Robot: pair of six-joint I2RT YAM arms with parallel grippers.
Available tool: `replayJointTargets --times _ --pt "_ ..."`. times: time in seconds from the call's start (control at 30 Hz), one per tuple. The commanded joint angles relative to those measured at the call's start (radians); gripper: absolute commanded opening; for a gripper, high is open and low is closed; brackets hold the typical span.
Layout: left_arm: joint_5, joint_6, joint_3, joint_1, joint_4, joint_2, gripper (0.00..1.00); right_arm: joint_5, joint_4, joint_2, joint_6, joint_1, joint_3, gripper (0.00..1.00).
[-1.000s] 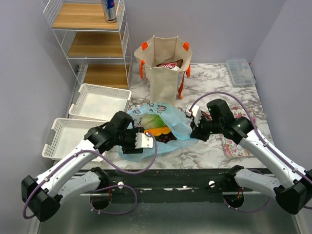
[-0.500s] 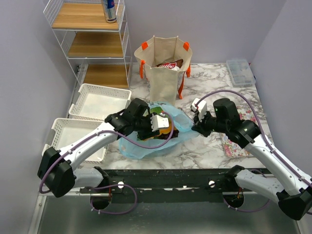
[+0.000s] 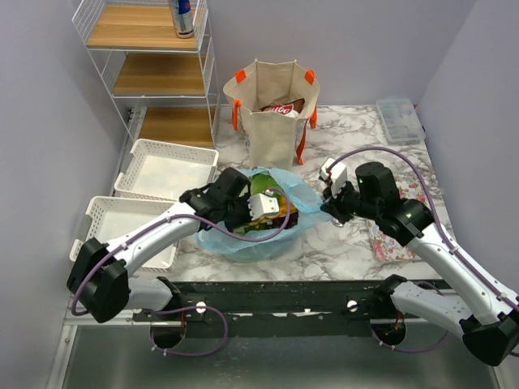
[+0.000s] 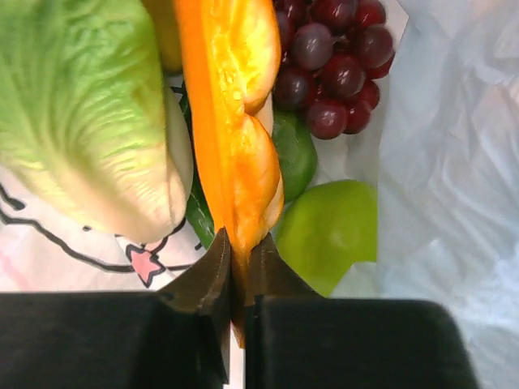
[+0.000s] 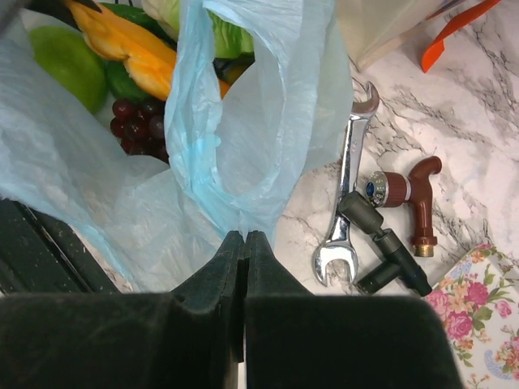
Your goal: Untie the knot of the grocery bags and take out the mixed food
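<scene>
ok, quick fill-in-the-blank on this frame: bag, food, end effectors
1. The left end effector is shut on a fruit coloured ____.
2. The right end effector is shut on the bag, whose plastic is light ____.
3. The can stands on the ____ shelf of the rack.
4. The grapes lie ____ the bag.

Missing words: orange; blue; top; inside.
</scene>
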Motion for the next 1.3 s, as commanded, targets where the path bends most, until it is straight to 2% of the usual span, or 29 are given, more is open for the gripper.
replayJointTargets --times 0.0,0.17,0.27,0.37,0.6,0.7,0.87,1.0,1.1,1.2,1.27 --pt "0.046 -0.014 0.135 -0.001 -0.15 -0.089 0.0 0.007 0.032 0.002 0.001 0.003 0.043 0.01" --pt "0.145 0.015 0.3 0.0 -0.376 -0.085 0.0 -0.014 0.053 -0.002 -0.013 0.003 0.054 0.08" --pt "0.137 0.06 0.398 0.002 -0.508 -0.049 0.0 -0.001 0.076 -0.006 -0.009 0.003 0.063 0.12" --pt "0.047 0.122 0.45 0.004 -0.613 -0.029 0.0 0.018 0.087 -0.008 0.0 0.003 0.079 0.15" --pt "-0.25 0.265 0.448 0.023 -0.671 -0.084 0.0 0.053 0.089 -0.014 0.022 0.003 0.106 0.19" --pt "-0.198 0.256 0.522 0.094 -0.731 -0.076 0.0 0.069 0.098 -0.014 0.042 0.003 0.12 0.23" --pt "0.045 0.205 0.724 0.283 -0.807 -0.064 0.0 0.105 0.123 -0.011 0.103 0.002 0.157 0.43" --pt "0.173 0.142 0.732 0.326 -0.737 -0.111 0.0 0.128 0.175 -0.008 0.162 0.003 0.201 0.64" --pt "0.271 0.064 0.691 0.328 -0.625 -0.151 0.0 0.126 0.211 0.01 0.212 0.003 0.252 0.74" --pt "0.358 -0.131 0.619 0.33 -0.418 -0.204 0.0 0.057 0.227 0.045 0.26 0.003 0.325 0.82" --pt "0.405 -0.296 0.541 0.329 -0.187 -0.257 0.0 -0.003 0.239 0.069 0.327 0.003 0.366 0.88"
